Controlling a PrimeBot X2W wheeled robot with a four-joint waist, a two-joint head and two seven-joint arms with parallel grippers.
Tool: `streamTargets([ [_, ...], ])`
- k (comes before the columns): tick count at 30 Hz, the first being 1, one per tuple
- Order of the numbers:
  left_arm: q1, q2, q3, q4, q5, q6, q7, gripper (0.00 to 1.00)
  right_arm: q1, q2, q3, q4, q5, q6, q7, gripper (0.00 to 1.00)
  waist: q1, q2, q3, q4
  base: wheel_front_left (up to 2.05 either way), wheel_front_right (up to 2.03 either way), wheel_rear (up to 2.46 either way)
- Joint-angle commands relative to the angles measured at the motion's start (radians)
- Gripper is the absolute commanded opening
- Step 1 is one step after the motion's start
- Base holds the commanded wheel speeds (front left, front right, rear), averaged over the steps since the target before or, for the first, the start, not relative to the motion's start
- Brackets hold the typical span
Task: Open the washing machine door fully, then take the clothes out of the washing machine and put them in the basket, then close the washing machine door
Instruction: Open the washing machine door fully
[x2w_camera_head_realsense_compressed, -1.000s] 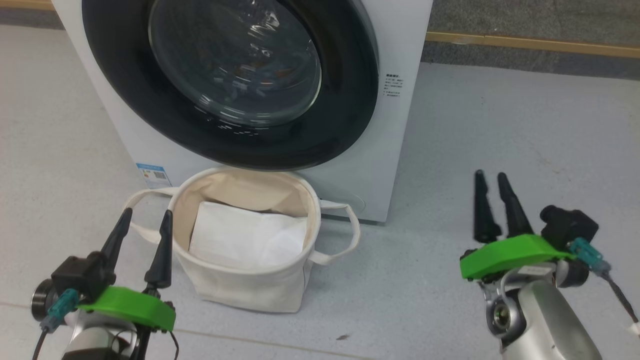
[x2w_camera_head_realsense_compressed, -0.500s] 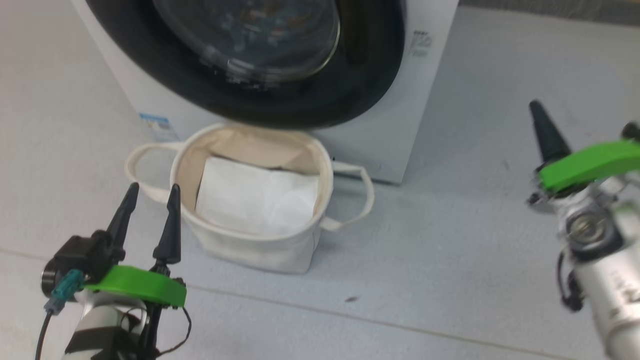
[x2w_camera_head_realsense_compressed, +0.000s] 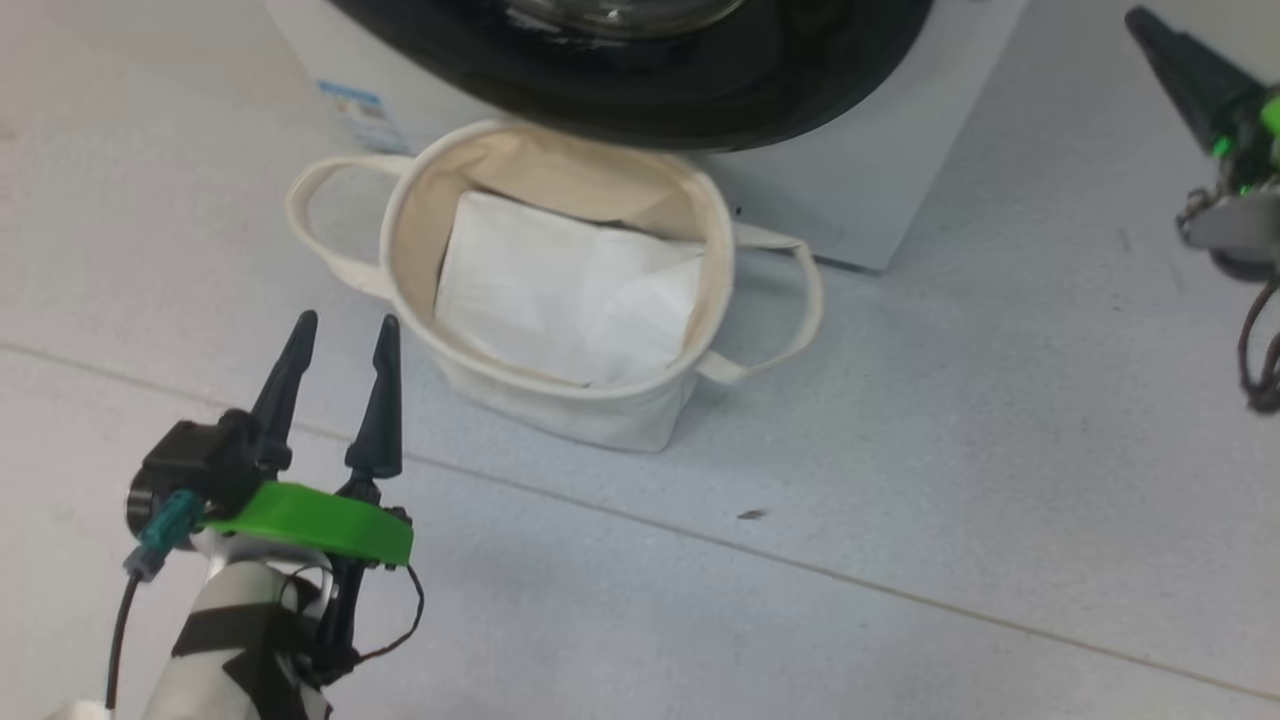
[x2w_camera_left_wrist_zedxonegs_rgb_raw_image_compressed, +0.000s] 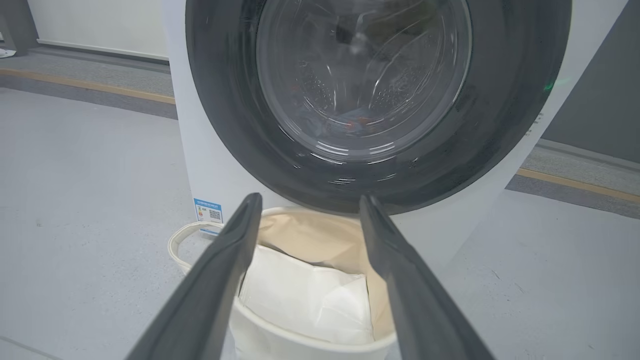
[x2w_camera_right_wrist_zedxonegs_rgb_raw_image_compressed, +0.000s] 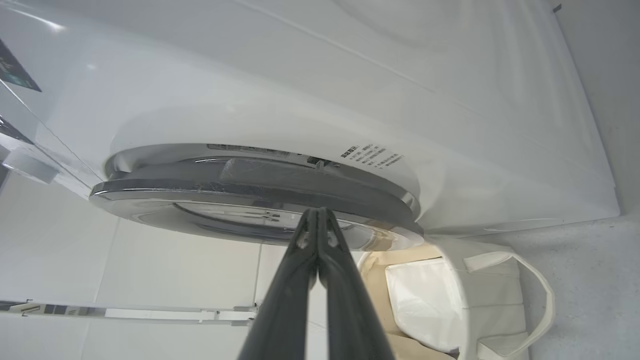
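Observation:
The washing machine stands at the top of the head view, its black-rimmed door lying against the front. Through the glass of the door a bit of the blue and orange clothes shows in the drum. The cream basket sits on the floor below the door, lined with a flat white sheet. My left gripper is open and empty, just left of the basket. My right gripper is shut on nothing, raised at the machine's right side. Its tips point at the edge of the door.
Grey floor spreads to the right of the basket and in front of it, crossed by a thin seam. One loop handle sticks out toward the right, the other toward the left. A blue label is on the machine's lower left corner.
The head camera has tilted down, so the machine slid up the picture. My right gripper shut and moved sideways to the door's right edge. The left gripper stayed open but sank a little.

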Motion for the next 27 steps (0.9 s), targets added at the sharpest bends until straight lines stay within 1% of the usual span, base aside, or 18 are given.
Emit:
streamTargets([
  [1, -0.032, 0.016, 0.037, -0.026, 0.008, -0.006, -0.012, 1.00, -0.047, -0.016, 0.005, -0.016, 0.012, 0.000, 0.019, 0.00, 0.0000, 0.0000, 0.020, 0.020, 0.00, 0.00, 0.00],
  [6, -0.039, -0.010, 0.021, -0.008, 0.017, -0.012, -0.012, 1.00, -0.165, -0.006, -0.002, 0.086, 0.054, 0.000, 0.091, 0.00, 0.0000, 0.0000, 0.037, 0.055, 0.00, 0.00, 0.00],
  [12, -0.044, -0.030, 0.003, 0.005, 0.022, -0.014, -0.012, 1.00, -0.266, -0.002, -0.001, 0.176, 0.047, 0.000, 0.104, 0.00, 0.0000, 0.0000, 0.051, 0.090, 0.00, 0.00, 0.00],
  [22, -0.056, -0.050, -0.016, -0.011, 0.008, -0.014, -0.012, 1.00, -0.386, 0.009, 0.012, 0.247, 0.016, 0.000, 0.092, 0.00, 0.0000, 0.0000, 0.121, 0.123, 0.00, 0.00, 0.00],
  [27, -0.073, -0.056, -0.024, -0.014, 0.005, -0.014, -0.012, 1.00, -0.419, 0.021, 0.026, 0.257, 0.001, 0.000, 0.093, 0.00, 0.0000, 0.0000, 0.145, 0.136, 0.00, 0.00, 0.00],
])
